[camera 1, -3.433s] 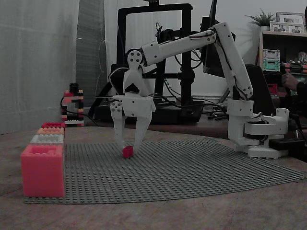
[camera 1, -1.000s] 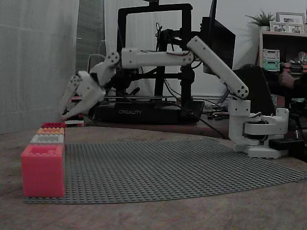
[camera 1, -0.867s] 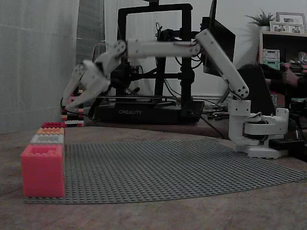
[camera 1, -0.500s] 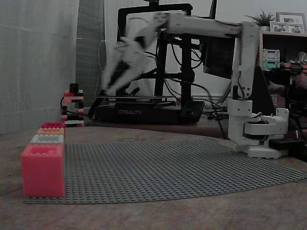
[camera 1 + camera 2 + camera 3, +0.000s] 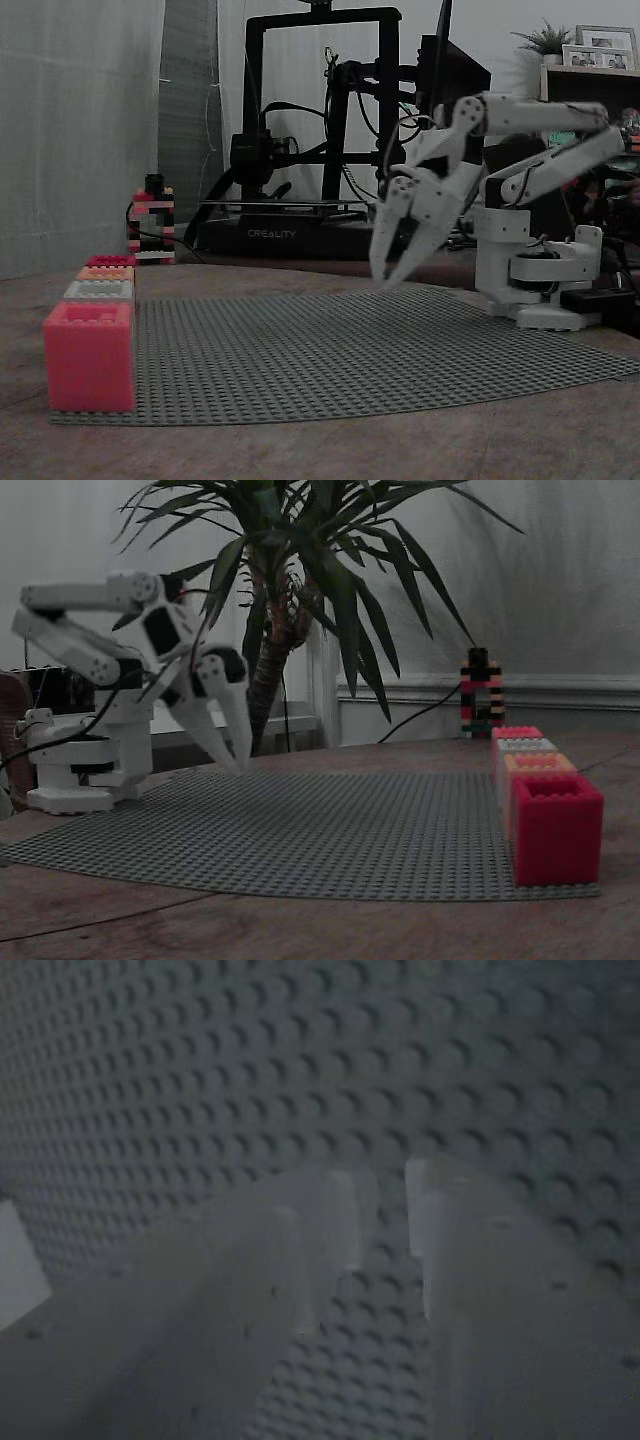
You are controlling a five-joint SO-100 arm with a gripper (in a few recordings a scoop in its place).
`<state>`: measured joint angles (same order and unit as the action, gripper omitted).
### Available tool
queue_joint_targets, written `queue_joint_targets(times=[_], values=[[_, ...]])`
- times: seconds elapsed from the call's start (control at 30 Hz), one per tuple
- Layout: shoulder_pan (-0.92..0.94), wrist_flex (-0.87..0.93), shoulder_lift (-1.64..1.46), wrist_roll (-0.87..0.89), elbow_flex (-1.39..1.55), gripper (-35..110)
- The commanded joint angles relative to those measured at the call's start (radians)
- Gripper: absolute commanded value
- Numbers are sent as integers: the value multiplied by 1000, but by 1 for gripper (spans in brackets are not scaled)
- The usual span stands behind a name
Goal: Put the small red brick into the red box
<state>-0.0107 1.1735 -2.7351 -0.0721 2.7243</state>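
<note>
A row of brick boxes stands on the left edge of the grey baseplate [image 5: 350,350]. From the front it runs a big red box [image 5: 88,355], a grey one [image 5: 98,290], an orange one [image 5: 105,272] and a low red one [image 5: 110,260] at the far end. From the other side the row runs from the big red box [image 5: 555,825] back to the far red one [image 5: 515,732]. My white gripper [image 5: 385,278] hangs low over the plate's right part, close to the arm's base. Its fingers point down, open by a narrow gap with nothing between them [image 5: 385,1220]. It also shows at the left [image 5: 238,765].
The arm's base [image 5: 530,280] sits at the plate's right edge. A small brick tower [image 5: 152,225] and a black 3D printer [image 5: 320,130] stand behind the plate. A potted palm [image 5: 300,580] rises behind it in the other fixed view.
The gripper rose from over the far end of the box row, swung right and folded down near the base. The small red brick it stood around 3.4 s ago has left the plate.
</note>
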Motion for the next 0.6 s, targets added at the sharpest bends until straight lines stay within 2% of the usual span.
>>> queue_joint_targets(times=[0.0, 0.57], values=[[-34, 54, -146, -8, 31, 0], [-44, 219, -449, -5, 129, 0]])
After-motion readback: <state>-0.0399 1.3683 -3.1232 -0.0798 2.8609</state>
